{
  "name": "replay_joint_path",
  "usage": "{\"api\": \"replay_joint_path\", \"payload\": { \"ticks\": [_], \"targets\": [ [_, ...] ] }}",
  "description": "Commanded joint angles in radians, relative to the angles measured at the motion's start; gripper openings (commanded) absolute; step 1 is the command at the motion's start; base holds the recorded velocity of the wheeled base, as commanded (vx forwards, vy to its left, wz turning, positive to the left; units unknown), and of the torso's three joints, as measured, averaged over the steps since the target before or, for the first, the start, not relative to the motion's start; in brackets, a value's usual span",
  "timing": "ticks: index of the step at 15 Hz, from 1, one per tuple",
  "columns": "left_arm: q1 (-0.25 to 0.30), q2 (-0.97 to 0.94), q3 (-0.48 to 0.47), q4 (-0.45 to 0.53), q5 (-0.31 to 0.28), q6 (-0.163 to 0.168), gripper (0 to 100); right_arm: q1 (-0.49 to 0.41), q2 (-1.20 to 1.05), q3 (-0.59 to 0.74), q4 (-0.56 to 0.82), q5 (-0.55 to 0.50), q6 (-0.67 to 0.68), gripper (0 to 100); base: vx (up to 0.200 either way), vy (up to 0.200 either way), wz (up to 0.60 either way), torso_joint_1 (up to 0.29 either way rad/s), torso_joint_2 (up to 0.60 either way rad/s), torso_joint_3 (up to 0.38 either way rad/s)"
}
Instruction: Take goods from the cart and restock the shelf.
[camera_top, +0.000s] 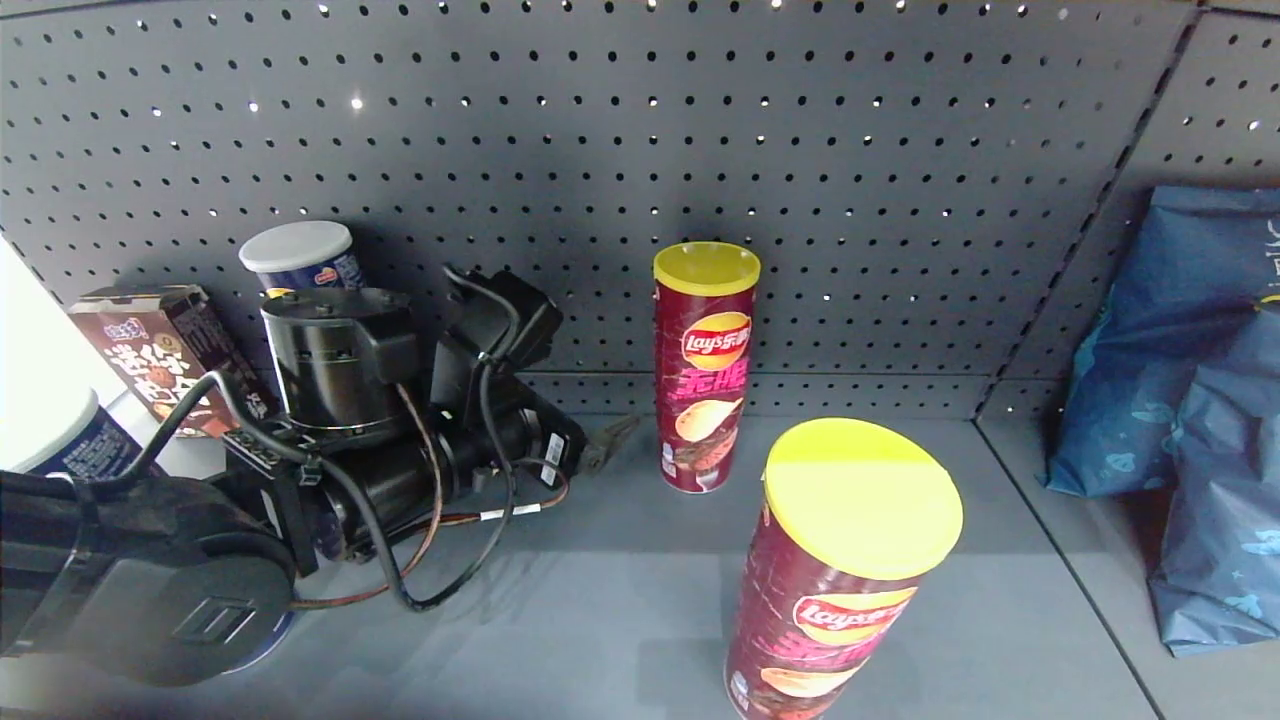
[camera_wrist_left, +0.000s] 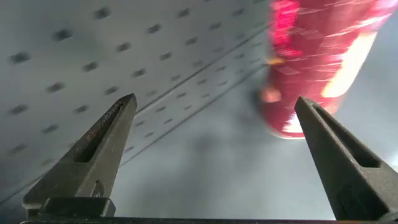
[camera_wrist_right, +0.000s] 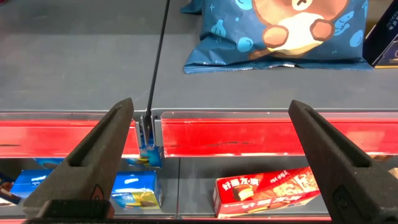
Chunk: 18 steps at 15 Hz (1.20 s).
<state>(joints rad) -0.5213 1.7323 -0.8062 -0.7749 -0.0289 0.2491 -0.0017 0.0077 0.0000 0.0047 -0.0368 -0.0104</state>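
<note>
Two red chip cans with yellow lids stand upright on the grey shelf: one at the back near the pegboard, one closer to the front. My left gripper lies low over the shelf, just left of the back can. It is open with nothing between its fingers, and the can sits a little beyond one fingertip. My right gripper is open and holds nothing, in front of a shelf edge with a red price strip.
A blue can with a white lid, a brown snack box and another white-lidded can crowd the shelf's left behind my arm. Blue bags fill the bay to the right. A blue bear bag lies above the strip, boxes below.
</note>
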Motion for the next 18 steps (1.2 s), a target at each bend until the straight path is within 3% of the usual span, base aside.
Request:
{"api": "replay_joint_path", "payload": {
  "ticks": [1,18],
  "targets": [
    [-0.002,0.001,-0.010,0.014,0.021,0.002,100,0.000,0.002,0.000,0.000,0.000,0.000,100,0.000,0.000,0.00,0.000,0.00,0.000],
    [-0.045,0.125,-0.094,0.040,0.044,-0.004,100,0.000,0.000,0.000,0.000,0.000,0.000,100,0.000,0.000,0.00,0.000,0.00,0.000]
  ]
}}
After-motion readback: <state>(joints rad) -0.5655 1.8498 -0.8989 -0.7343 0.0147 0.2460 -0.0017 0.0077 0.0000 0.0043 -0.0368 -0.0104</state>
